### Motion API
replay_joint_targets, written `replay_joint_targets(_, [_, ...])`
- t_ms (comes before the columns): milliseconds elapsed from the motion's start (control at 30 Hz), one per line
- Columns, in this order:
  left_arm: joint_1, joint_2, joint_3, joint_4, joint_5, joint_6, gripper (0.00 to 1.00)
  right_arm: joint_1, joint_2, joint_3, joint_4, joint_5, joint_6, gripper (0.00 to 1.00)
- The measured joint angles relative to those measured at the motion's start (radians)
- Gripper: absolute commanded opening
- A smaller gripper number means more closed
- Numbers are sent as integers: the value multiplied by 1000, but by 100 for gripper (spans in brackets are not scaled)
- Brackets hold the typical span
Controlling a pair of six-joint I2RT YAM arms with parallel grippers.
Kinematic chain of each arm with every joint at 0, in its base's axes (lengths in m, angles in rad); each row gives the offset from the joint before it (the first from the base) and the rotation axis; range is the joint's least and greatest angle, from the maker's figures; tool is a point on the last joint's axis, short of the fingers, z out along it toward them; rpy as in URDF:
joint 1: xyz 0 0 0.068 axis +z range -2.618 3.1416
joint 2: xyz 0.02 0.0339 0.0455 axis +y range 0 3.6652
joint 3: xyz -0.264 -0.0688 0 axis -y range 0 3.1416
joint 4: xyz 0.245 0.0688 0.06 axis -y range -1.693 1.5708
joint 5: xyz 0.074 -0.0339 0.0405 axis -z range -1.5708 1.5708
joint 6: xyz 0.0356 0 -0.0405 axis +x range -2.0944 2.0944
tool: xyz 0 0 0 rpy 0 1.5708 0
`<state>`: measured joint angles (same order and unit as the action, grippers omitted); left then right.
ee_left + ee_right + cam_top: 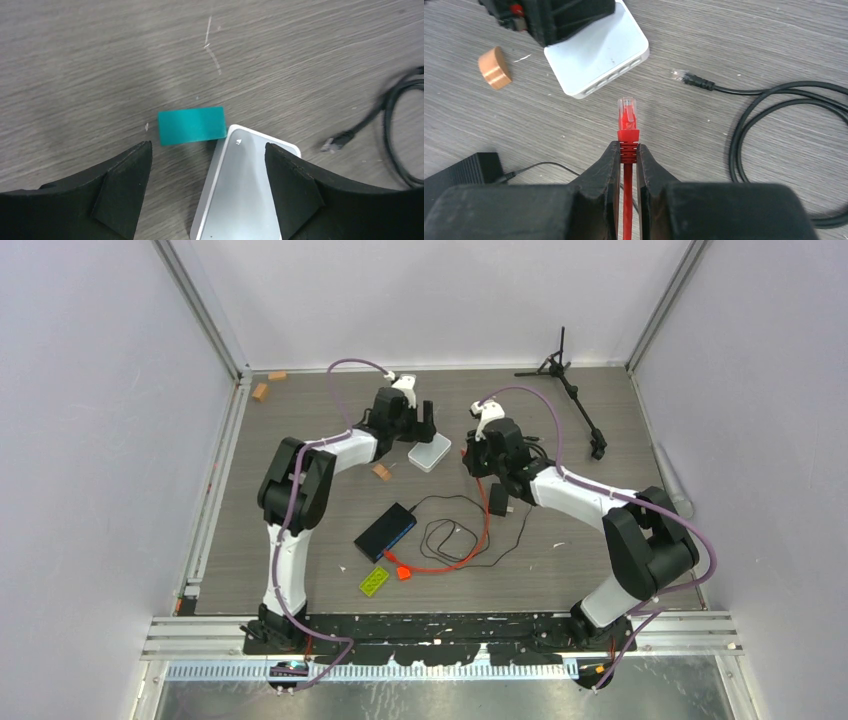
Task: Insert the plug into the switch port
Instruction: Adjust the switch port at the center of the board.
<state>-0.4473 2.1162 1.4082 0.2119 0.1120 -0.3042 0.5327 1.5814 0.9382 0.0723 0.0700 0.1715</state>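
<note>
The plug (pixel 627 111), a clear tip on a red boot, sticks out of my right gripper (pixel 627 150), which is shut on the boot. It points at the row of ports (pixel 616 76) on the white switch (pixel 596 52), a short gap away. The red cable (pixel 487 530) trails back across the table. My left gripper (pixel 207 192) is open and straddles the switch (pixel 245 195). Its right finger (pixel 292 190) hangs over the switch's right edge and its left finger (pixel 122 190) stands clear of it. In the top view both grippers flank the switch (pixel 430 452).
A teal block (pixel 191 125) touches the switch's far corner. A black cable with its own connector (pixel 691 78) coils at the right. Nearby are a copper cylinder (pixel 494 67), a black box (pixel 385 530), a power brick (pixel 498 500) and a small tripod (pixel 570 380).
</note>
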Motion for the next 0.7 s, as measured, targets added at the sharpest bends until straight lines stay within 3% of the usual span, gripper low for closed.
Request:
replay_joint_targets(233, [-63, 52, 100, -189, -167, -4, 81, 1, -13, -51, 32, -28, 34, 0])
replay_joint_targets(433, [-127, 114, 270, -380, -301, -18, 82, 1, -35, -93, 71, -6, 53, 0])
replay_joint_targets(700, [-147, 252, 535, -596, -352, -45, 76, 1, -35, -119, 102, 7, 76, 1])
